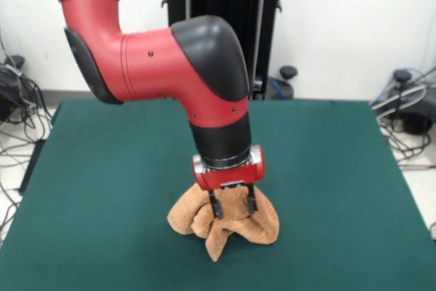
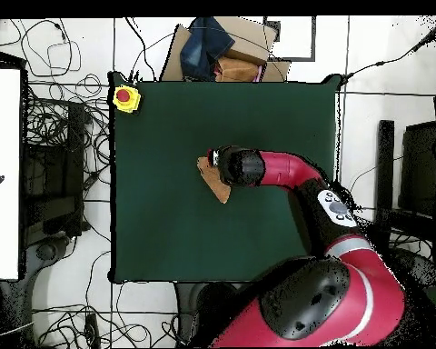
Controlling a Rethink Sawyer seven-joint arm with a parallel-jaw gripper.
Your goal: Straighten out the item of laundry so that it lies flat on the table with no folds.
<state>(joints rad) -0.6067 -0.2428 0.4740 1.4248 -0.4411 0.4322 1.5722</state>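
Note:
The tan-orange towel sits bunched in a peaked mound on the green table, near its front middle. My gripper points straight down onto the mound's top. Its two black fingers are sunk into the cloth, which rises between them, but it is not shut on the towel. The towel's edges drape down and rest on the table. In the overhead view only a tan corner of the towel shows beside my black wrist, which hides the gripper. The stripes and the loop tag are hidden in the folds.
A yellow box with a red button sits at a table corner. Cardboard and dark cloth lie beyond the table's far edge. Cables run on the floor at both sides. Green tabletop surrounds the towel.

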